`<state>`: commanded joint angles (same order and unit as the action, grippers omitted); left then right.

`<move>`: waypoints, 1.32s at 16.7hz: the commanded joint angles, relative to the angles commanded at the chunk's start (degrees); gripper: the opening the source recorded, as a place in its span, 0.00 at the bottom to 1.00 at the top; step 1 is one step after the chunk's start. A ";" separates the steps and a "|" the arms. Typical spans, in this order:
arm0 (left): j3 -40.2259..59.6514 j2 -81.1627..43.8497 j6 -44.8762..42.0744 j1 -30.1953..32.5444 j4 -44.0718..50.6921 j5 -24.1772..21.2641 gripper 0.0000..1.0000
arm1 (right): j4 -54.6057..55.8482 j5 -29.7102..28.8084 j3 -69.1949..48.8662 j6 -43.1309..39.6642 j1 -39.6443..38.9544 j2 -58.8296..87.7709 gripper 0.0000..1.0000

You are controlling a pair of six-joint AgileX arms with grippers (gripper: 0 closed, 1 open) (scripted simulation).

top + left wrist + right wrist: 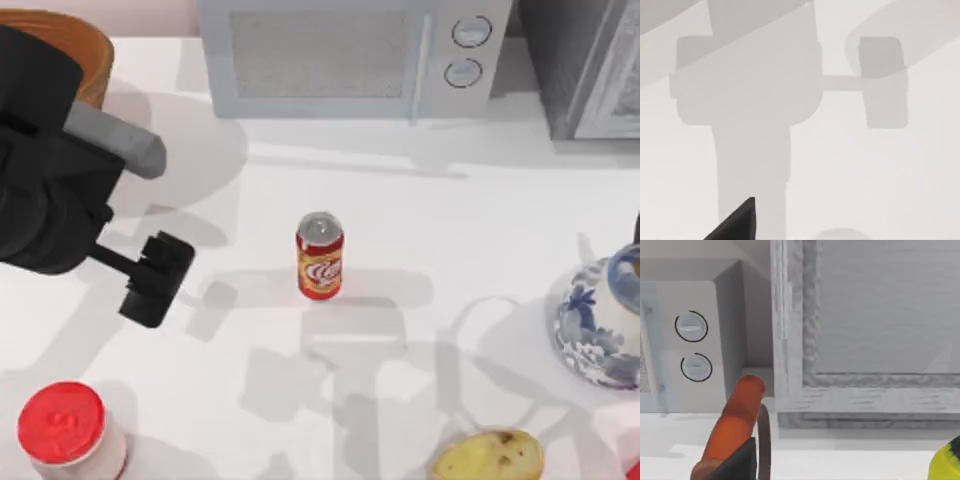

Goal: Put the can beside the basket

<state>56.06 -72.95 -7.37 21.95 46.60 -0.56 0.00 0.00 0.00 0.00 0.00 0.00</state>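
From above, the slim red-and-gold soda can with a silver top (320, 256) stands upright mid-surface, on the white surface (420, 400), well apart from the round tan wicker basket (75, 45), which is cut off at the far left corner behind the left arm. The left gripper (157, 279) hovers left of the can, not touching it; whether it is released or clenched I cannot tell (its wrist view gives just a dark fingertip (737, 222) over grey shadows). The right wrist view alone shows an orange rounded handle (732, 427) near the pale microwave's dials (692, 345). A blue-and-white vase (605, 320) is cropped at the right edge.
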 joint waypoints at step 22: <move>67.38 -59.11 -1.82 15.63 34.68 0.39 1.00 | 0.00 0.00 0.00 0.00 0.00 0.00 1.00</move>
<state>123.43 -132.06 -9.18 37.58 81.28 -0.17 0.00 0.00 0.00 0.00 0.00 0.00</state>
